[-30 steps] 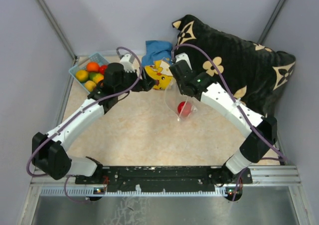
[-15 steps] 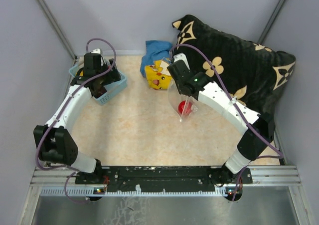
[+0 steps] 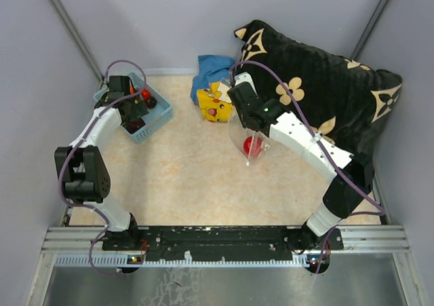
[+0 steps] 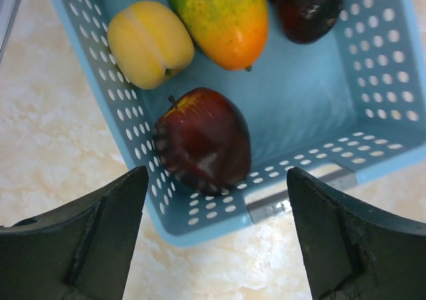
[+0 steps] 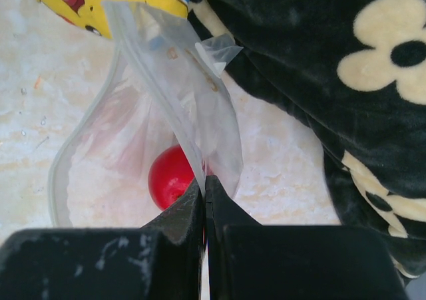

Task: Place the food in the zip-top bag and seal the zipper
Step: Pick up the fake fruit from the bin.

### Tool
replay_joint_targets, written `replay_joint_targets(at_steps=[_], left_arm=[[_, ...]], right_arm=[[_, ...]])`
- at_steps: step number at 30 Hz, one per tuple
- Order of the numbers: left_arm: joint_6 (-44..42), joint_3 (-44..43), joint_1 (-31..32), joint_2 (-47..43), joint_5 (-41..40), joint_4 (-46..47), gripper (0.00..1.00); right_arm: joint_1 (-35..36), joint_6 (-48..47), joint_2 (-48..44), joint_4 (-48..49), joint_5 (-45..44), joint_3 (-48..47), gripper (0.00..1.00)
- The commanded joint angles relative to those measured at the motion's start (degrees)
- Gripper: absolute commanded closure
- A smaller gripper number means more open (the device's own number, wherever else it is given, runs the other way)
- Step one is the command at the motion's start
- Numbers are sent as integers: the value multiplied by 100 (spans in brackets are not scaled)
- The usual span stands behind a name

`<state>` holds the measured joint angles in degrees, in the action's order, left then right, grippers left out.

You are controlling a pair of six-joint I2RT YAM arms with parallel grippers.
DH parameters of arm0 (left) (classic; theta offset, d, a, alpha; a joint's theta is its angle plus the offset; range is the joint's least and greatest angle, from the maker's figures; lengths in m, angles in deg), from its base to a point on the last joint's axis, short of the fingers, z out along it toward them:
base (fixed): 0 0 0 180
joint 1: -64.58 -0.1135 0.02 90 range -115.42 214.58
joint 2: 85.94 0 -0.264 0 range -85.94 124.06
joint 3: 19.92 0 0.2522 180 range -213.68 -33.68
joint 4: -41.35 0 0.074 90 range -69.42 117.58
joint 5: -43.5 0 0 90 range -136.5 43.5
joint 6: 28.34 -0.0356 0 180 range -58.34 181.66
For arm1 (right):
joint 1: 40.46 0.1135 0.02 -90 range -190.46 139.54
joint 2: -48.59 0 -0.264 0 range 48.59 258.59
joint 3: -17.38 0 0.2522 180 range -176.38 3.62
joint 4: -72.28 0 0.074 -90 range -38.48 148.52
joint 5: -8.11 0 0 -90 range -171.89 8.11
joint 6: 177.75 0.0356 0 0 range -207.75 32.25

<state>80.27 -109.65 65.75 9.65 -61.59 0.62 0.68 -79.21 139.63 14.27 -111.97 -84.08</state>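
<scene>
Left arm has swung farther left, its left gripper (image 4: 214, 180) now poised wide apart over the light blue basket (image 4: 373, 67), directly above a dark red apple (image 4: 203, 140) lying near a yellow fruit (image 4: 150, 44). Right gripper (image 5: 203, 183) is clamped on the zip-top bag (image 5: 200, 100), which hangs agape with 1 red ball (image 5: 170, 177) inside, beside the yellow plush (image 3: 215, 102).
</scene>
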Motion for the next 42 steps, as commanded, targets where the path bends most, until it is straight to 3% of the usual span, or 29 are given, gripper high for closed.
replay_joint_targets(at_steps=[1, 15, 26, 29, 35, 42], left_arm=[[106, -179, -73, 459, -76, 157, 11], [82, -875, -91, 1710, 180, -184, 12], [-95, -1262, -91, 2153, 200, -136, 11], [-106, -1324, -91, 2152, 308, -178, 18], [-42, -1139, -84, 1647, 541, -71, 44], [131, -638, -73, 943, 673, 204, 52]], right_arm=[[17, -106, -166, 277, 31, 115, 100], [16, -126, -127, 307, 36, 179, 100], [18, -127, -106, 275, 41, 210, 100], [16, -135, -105, 244, 7, 190, 100], [12, -118, -128, 189, -30, 128, 100], [18, -36, -127, 143, 86, 17, 100]])
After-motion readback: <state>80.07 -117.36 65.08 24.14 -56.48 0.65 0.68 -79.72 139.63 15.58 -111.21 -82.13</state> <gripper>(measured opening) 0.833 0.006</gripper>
